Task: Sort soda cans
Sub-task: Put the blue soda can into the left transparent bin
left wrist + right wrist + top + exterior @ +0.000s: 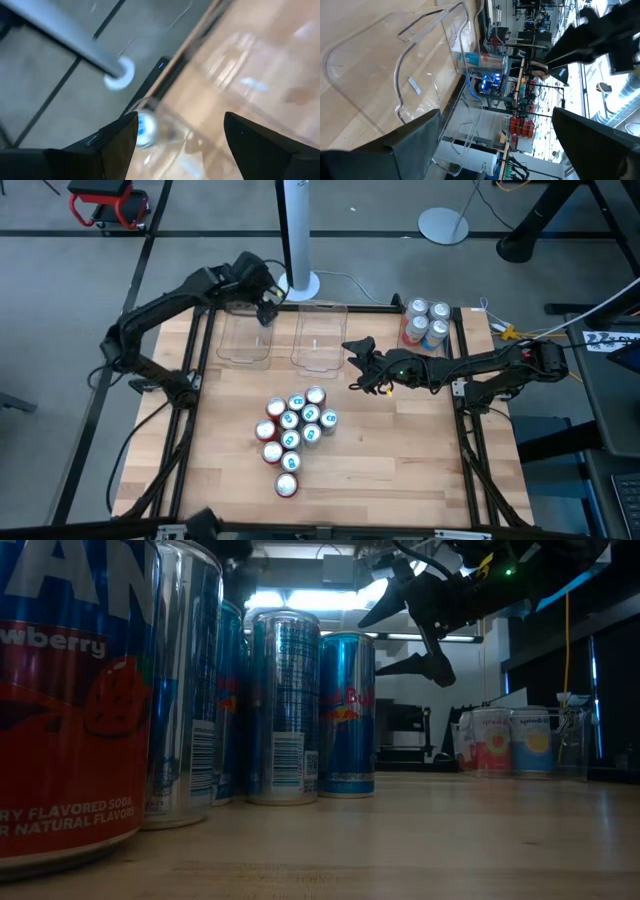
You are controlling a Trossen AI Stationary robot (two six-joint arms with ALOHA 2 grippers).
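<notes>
We see a bunch of small round soda cans (293,438) with shiny silver tops, some red and some blue, standing close together in the middle of the light wooden table (400,450). They sit just in front of the two see-through plastic bins at the far edge. The left clear bin (244,340) is where the left claw (266,311) hangs, right over its far corner. Its two dark fingers (117,145) are spread apart. In the left wrist view a small can (145,129) with a blue and white end shows through the clear plastic just below the claw, so we think it has just been let go there. No finger touches it.

The right claw (361,368) hovers in the air beside the right clear bin (318,338). Its fingers are wide apart and hold nothing. Four more cans (426,322) stand in a small pack at the far right edge of the table.

We think the step now is dropping one can off in the left bin. Next, a free claw should go down to the bunch, pick a can on the outside edge, and squeeze it without bumping the cans next to it.
</notes>
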